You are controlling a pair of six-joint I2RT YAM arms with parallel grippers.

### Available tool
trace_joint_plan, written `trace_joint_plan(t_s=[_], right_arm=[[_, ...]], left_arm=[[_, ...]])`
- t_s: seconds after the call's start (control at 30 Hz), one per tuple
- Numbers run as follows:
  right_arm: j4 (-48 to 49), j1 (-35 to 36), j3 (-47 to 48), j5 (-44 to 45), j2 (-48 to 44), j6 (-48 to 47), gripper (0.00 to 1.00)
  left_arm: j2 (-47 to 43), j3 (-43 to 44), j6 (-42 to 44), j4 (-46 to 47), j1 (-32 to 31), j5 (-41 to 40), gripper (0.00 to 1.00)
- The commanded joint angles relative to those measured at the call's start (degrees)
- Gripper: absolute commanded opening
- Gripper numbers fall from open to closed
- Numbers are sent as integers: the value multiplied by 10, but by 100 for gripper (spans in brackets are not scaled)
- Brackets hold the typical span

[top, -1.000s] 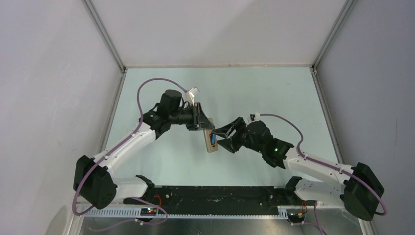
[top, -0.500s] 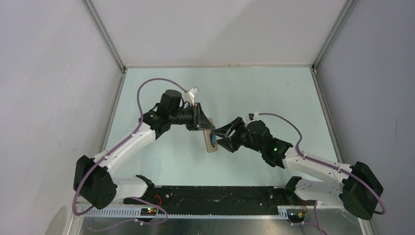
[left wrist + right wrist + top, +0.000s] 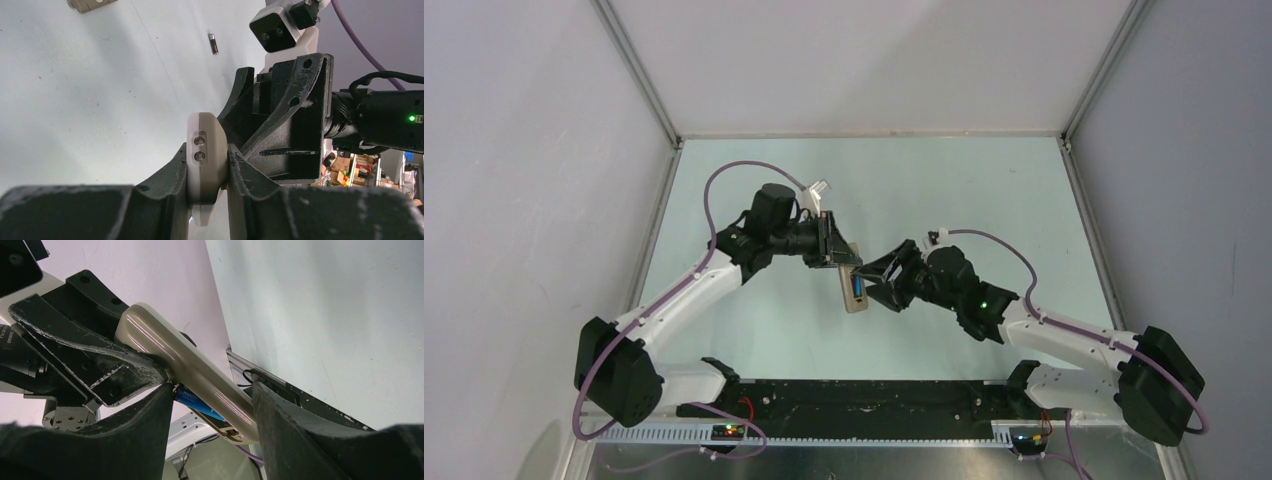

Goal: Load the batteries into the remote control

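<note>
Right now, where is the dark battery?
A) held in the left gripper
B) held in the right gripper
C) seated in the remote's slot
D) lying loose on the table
D: in the left wrist view the dark battery lies alone on the table, well apart from the remote control.

Both arms reach inward from their bases, elbows bent outward, and their claws meet face to face. The left claw is clamped on one end of the remote control (fingers pressed against both faces). The right claw has its jaws spread, straddling the lower end.
</note>
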Motion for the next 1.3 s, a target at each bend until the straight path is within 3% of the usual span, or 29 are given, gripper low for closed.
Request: trace_joint_plan(t_s=[0.0,0.3,1.27], right_arm=[[40,6,-12,-33,10,-16,63],[103,7,-37,-62,34,-5,63],[110,14,-57,-53,53,-12,62]], left_arm=[[-4,34,-6,31,6,16,0],[-11,42,-11,31,21,32,0],[-48,26,-65,74,62,78,0]])
